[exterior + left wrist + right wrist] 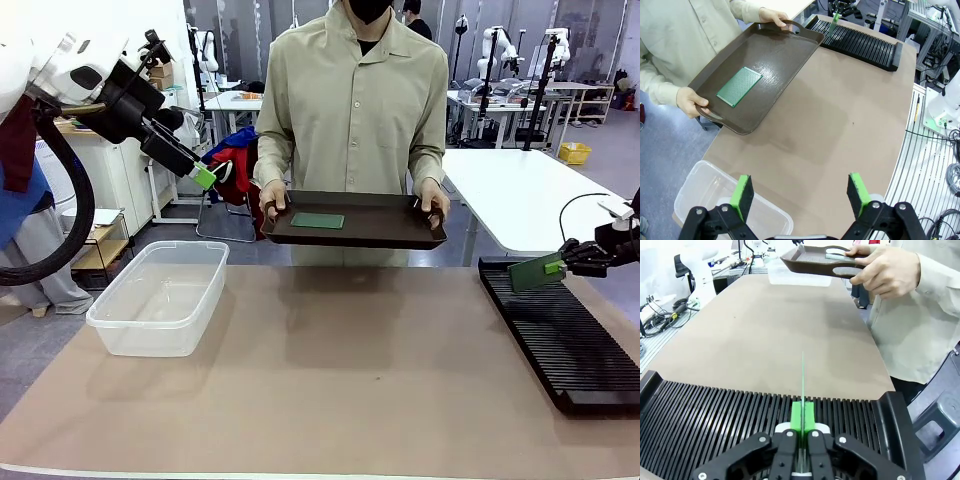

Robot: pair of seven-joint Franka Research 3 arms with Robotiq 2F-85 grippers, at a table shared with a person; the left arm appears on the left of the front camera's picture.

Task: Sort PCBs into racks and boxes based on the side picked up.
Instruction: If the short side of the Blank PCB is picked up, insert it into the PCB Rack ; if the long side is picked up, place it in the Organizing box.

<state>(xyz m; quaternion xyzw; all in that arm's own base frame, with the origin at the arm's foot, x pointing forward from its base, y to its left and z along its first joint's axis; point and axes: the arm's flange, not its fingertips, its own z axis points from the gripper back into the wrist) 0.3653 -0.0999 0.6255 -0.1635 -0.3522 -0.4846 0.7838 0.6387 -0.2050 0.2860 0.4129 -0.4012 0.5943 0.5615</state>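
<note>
Table (350,380): box (145,340) left, rack (570,345) right, well apart; person (350,100) behind far edge holds tray (385,215), one PCB (317,220) on it left of centre; second PCB (536,271) over rack's far end.

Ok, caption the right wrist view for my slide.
Right claw holds a PCB edge-on over the rack; tray beyond.

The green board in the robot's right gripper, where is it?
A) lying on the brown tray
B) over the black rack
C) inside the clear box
B: the right gripper, shut on the green board, holds it edge-up over the slots of the black rack.
</note>
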